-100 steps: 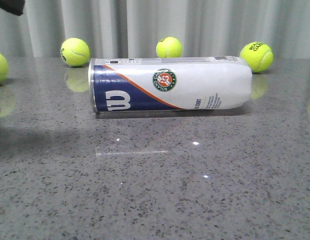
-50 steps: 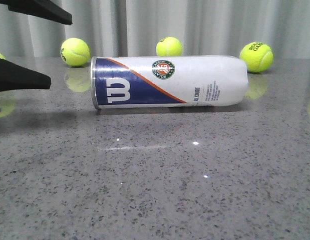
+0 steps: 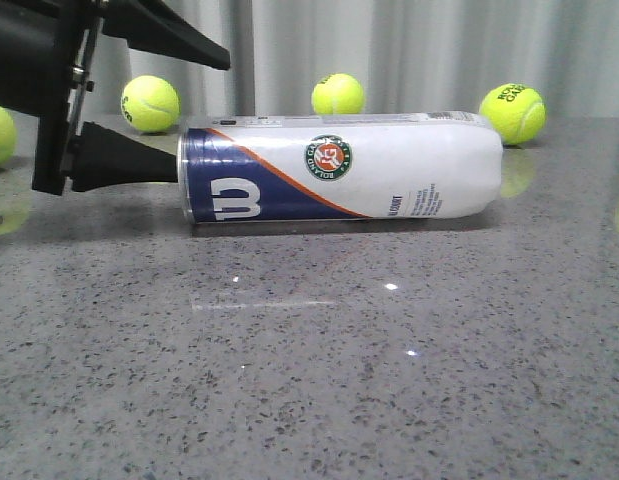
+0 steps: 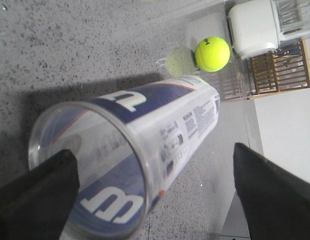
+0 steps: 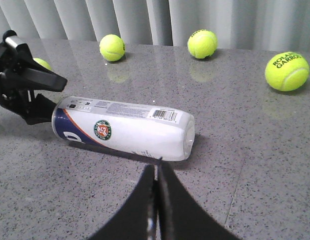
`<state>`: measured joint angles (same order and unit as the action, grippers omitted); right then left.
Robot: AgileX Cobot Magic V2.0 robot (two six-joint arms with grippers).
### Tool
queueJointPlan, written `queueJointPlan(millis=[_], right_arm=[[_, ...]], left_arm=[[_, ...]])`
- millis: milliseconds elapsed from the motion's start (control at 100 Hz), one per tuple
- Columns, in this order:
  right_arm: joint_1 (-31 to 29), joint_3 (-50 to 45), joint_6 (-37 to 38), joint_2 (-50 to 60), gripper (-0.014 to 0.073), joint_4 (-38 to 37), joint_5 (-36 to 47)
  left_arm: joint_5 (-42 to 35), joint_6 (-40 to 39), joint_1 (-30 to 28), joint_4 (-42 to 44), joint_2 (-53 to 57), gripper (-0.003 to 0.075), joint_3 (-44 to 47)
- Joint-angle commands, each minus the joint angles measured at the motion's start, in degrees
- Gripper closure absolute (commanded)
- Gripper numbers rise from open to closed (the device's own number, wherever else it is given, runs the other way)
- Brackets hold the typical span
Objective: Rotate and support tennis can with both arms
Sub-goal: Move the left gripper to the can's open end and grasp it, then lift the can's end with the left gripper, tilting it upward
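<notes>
One white-navy tennis can [image 3: 339, 168] lying sideways, orange stripe, open end

A: Left gripper [image 3: 194, 108]?
B: Matte black, two long wedge fingers [image 3: 129, 160] tapering to points, flat black bracket behind, small metal screw.
A: Right gripper [image 5: 156, 176]?
B: Black too, two slim curved fingers, thin silvery edge between.

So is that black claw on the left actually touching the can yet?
Cannot tell. In the front view the left end effector has its lower finger reaching the tennis can rim, but no view shows contact or a gap plainly.
</notes>
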<state>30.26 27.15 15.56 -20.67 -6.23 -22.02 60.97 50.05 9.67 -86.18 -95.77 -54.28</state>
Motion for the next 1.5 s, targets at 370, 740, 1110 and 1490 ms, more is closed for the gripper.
queueJointPlan(millis=[370,740,1110,1490], right_arm=[[-0.3,1.5,-0.4,-0.2,0.0650,-0.8,5.0],[-0.3,1.5,-0.4,-0.2,0.0650,-0.8,5.1],[-0.3,1.5,-0.4,-0.2,0.0650,-0.8,5.1],[-0.3,1.5,-0.4,-0.2,0.0650,-0.8,5.1]], left_arm=[[9.3,1.9,2.0,-8.0,-3.2,0.0641,-3.8],[12.3,2.3,2.0,-8.8,-3.2,0.0741,-3.8],[9.4,-0.8,2.2,-0.2,7.7,0.0741,-9.0],[9.2,-22.1,3.6,32.5,17.1,0.0741,-33.0]])
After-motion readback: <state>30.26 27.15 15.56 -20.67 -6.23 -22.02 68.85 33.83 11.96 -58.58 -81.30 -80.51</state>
